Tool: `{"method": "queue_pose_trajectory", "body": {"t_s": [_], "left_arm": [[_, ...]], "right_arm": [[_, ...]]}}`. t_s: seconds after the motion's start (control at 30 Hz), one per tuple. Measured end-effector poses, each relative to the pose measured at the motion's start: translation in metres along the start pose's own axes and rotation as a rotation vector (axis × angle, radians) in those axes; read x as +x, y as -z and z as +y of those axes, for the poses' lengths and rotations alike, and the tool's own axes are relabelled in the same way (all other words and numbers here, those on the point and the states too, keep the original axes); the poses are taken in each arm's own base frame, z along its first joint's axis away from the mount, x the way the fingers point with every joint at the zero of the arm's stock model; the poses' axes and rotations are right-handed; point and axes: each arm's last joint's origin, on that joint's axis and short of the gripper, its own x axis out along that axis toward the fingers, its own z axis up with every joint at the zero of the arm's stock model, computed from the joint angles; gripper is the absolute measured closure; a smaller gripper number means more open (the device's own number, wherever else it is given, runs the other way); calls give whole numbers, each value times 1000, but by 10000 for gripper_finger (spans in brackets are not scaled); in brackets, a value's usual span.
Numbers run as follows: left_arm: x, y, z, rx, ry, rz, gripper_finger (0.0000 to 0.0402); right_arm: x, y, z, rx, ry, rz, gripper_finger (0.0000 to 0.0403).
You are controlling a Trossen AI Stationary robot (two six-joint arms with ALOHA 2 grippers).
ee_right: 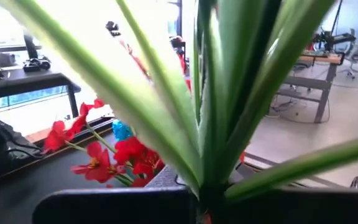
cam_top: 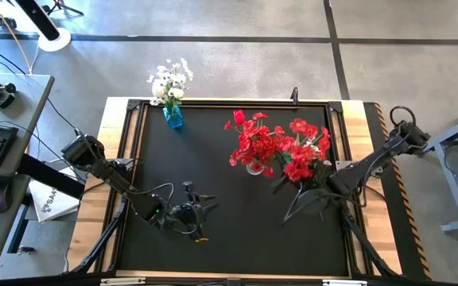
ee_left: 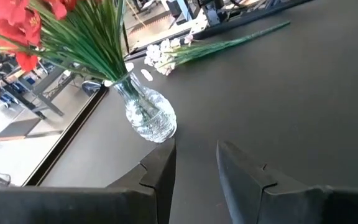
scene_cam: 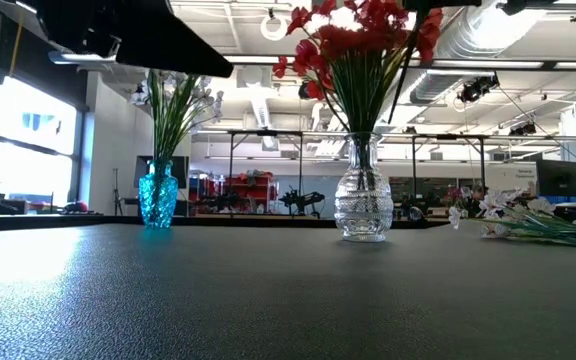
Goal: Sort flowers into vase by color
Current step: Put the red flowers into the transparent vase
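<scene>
the right gripper is pressed together on a red sprig, pinching it low on the green stem so the blossoms hang out toward the clear vase just beside it, which already holds a bunch of red flowers. in the right wrist view the stem and its long leaves fan straight up out of the closed fingers. the sprig looks very light, its stem fairly stiff but springy, the leaves and petals soft; the bare lower stem is the sensible place to hold, since a squeeze on the blossoms would crush them and a smooth thin stem may twist or slip in the pinch. the clear vase is narrow-necked and looks easy to tip if the stem catches its rim. the left gripper hovers over the mat near the front with its fingers partly spread and nothing between them. a white sprig lies flat on the mat, seen from the left wrist and low views. the blue vase at the far left edge holds white flowers.
</scene>
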Motion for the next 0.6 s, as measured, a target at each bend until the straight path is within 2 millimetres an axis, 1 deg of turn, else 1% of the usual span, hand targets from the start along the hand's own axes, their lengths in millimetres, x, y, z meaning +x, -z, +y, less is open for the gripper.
{"method": "queue_pose_trajectory", "body": {"t_s": [0.17, 0.33, 0.47, 0.6], "left_arm": [[3, 3, 2, -6, -8, 20, 295], [13, 9, 9, -10, -3, 81, 295], [20, 15, 14, -31, 8, 139, 295], [23, 17, 17, -41, 17, 161, 295]], "right_arm": [[12, 13, 3, 23, 30, 20, 402], [19, 26, 10, 33, 55, 22, 402], [18, 25, 10, 50, 56, 16, 402], [10, 17, 10, 55, 41, 1, 402]]}}
